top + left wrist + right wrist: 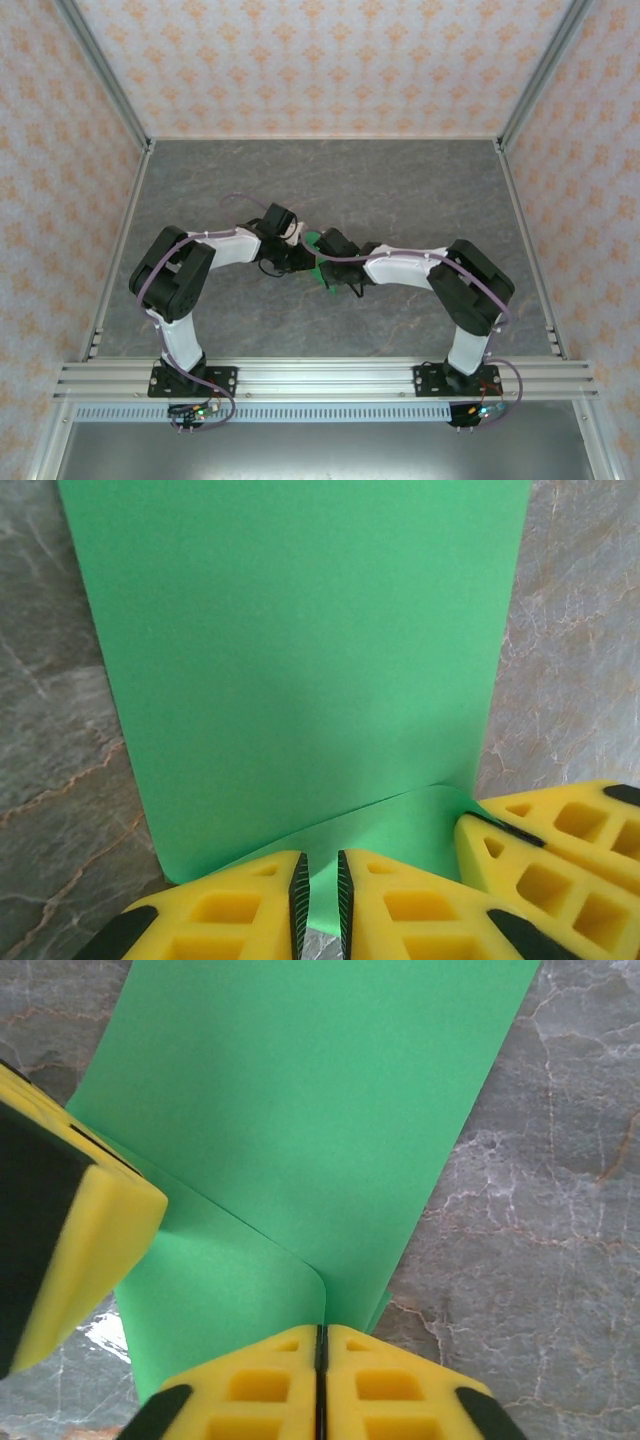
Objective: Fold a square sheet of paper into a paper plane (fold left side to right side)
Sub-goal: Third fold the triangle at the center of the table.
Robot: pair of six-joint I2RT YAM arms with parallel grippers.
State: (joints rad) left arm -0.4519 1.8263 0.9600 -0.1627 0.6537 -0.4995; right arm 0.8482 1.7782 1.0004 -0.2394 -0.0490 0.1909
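Observation:
The square sheet of paper (322, 268) is bright green and lies on the grey table between both arms. In the left wrist view the sheet (300, 650) lies flat with its near edge curled up into a flap. My left gripper (320, 880) stands at that flap with a narrow gap between its pads, and green shows through the gap. The right gripper's yellow fingers (560, 850) sit just beside it. In the right wrist view my right gripper (321, 1332) has its pads pressed together on the raised, rounded edge of the paper (300, 1110). The left gripper's finger (70, 1230) rests on the flap at the left.
The grey marbled table (420, 190) extends round the paper on all sides. Patterned walls and aluminium posts (110, 90) fence the table. A rail (320, 378) with both arm bases runs along the near edge.

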